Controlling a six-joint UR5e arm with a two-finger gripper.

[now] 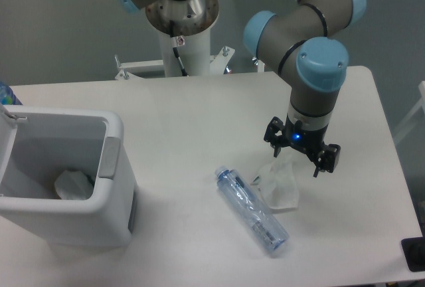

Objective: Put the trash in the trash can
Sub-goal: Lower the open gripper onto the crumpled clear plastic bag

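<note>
1. Arm point(312, 41): UR5e, grey links with blue joint caps, reaching down from top centre toward the right half of the tabletop point(199, 121). Wrist points straight down.
2. Hand point(294, 159): directly above the upper edge of the wrapper point(280, 184). Black body, small blue light lit on it. Both fingers are visible from this angle and spread open, but cannot tell whether it touches the wrapper.
3. Wrapper: crumpled translucent white plastic, lying flat on the tabletop, right of centre, just below the hand.
4. Bottle point(252, 210): clear bluish plastic, crinkled, on its side, lying diagonally with the cap end up-left and the base down-right. Blue print on the label near the base end. It lies just left of the wrapper, edges touching or very nearly so; cannot tell which.
5. Trash can point(109, 167): boxy white bin at the left edge of the tabletop, lid swung open to the left, grey latch on the side facing the bottle. Well apart from bottle and wrapper.
6. Inside the can: one crumpled white piece point(73, 184) on the bottom.
7. Bottle and wrapper are both outside the can.
</note>
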